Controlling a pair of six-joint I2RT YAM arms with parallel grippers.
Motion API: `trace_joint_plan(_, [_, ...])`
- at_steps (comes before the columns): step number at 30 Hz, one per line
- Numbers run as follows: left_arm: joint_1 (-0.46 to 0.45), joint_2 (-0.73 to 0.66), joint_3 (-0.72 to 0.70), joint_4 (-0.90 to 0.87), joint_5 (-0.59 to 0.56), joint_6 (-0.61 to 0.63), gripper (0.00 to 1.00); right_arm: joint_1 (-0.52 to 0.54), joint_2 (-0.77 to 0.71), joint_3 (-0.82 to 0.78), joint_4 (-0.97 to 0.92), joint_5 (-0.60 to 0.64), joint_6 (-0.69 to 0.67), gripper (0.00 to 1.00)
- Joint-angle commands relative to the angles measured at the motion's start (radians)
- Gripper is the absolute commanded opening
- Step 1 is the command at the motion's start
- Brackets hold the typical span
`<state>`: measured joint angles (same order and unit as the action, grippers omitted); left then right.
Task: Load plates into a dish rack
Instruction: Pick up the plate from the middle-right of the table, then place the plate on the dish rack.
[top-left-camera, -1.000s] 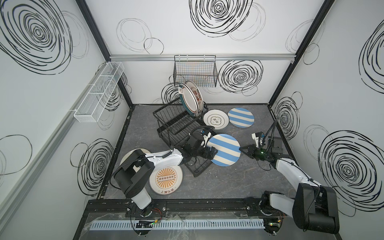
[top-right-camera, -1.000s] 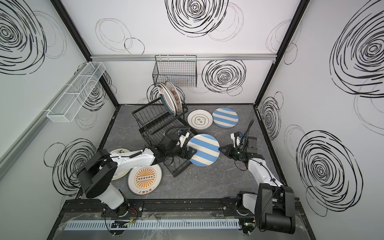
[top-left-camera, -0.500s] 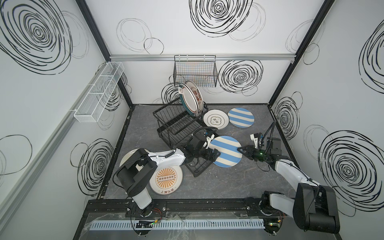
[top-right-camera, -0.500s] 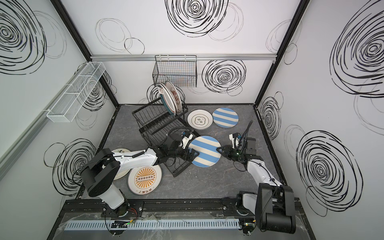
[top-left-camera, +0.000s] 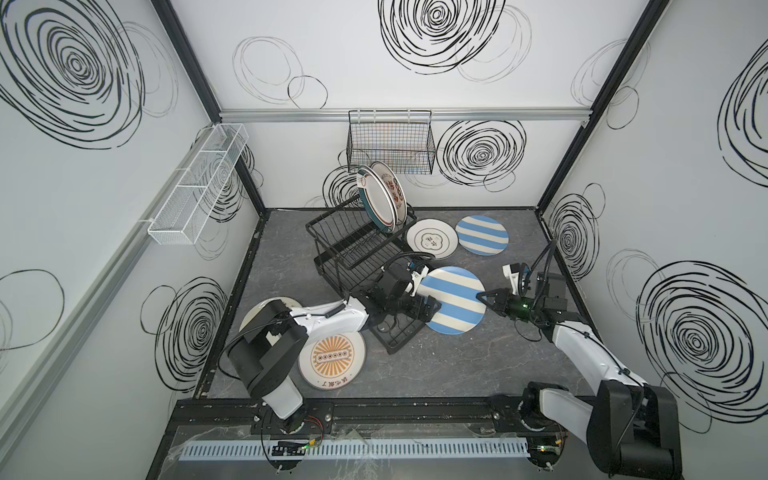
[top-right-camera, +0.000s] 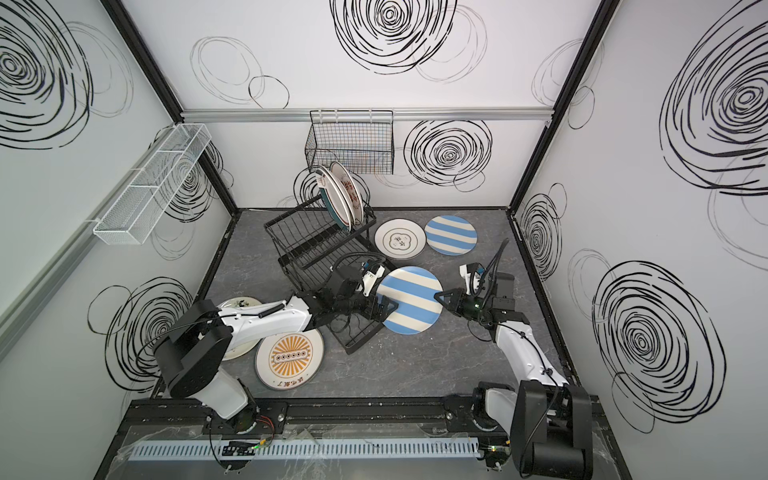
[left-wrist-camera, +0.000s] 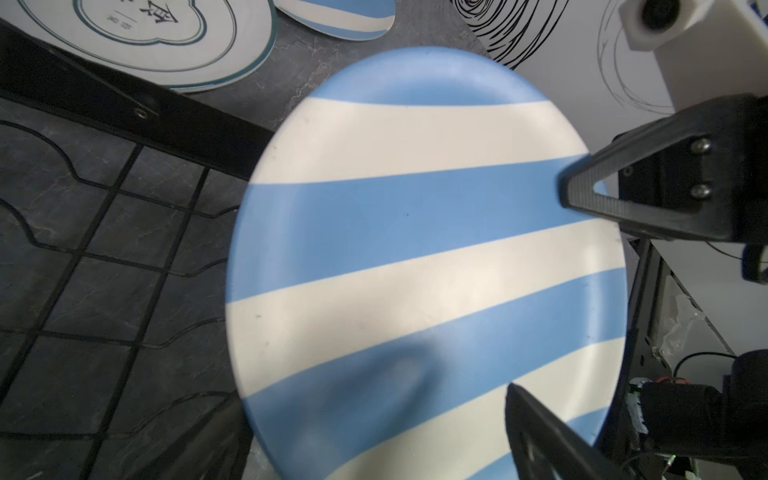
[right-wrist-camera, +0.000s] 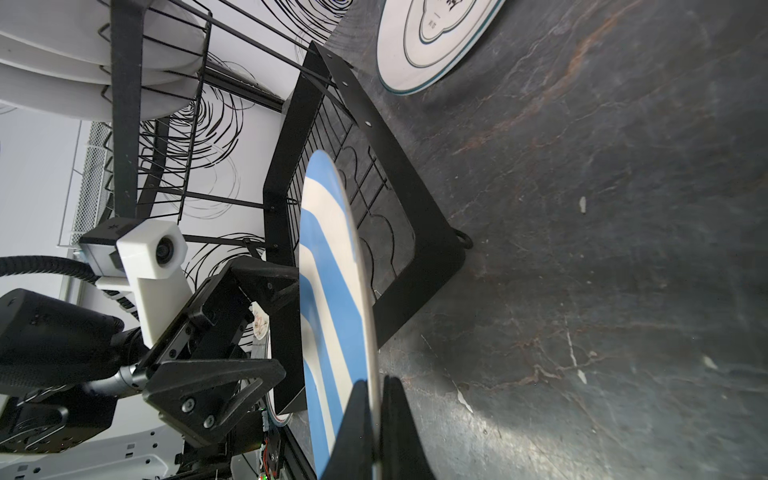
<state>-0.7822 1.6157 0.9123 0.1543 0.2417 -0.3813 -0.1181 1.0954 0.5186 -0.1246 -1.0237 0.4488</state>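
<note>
My right gripper (top-left-camera: 480, 297) (right-wrist-camera: 375, 380) is shut on the right rim of a blue-white striped plate (top-left-camera: 451, 301) (right-wrist-camera: 328, 291), which hangs off the floor beside the lower tray of the black wire dish rack (top-left-camera: 353, 249). My left gripper (top-left-camera: 422, 299) (left-wrist-camera: 374, 395) stands open at the plate's left side, its fingers spread over the striped face. Three plates (top-left-camera: 380, 199) stand upright in the rack's raised basket. Lying flat on the floor are an emblem plate (top-left-camera: 432, 241), a second striped plate (top-left-camera: 482, 235) and an orange sunburst plate (top-left-camera: 332, 359).
A cream plate (top-left-camera: 257, 311) lies partly under my left arm. A black mesh basket (top-left-camera: 390, 145) hangs on the back wall and a white mesh tray (top-left-camera: 199, 183) on the left wall. The arms' black rail (top-left-camera: 415, 415) runs along the front edge.
The striped plate and my left gripper have shifted slightly toward the right and front. My right gripper stays at the plate's right rim.
</note>
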Motion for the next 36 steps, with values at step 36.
trace_joint_plan(36, [0.455,-0.795,-0.392,-0.374,0.068,-0.096,0.96,1.155,0.395,1.126,0.142,1.78,-0.485,0.0])
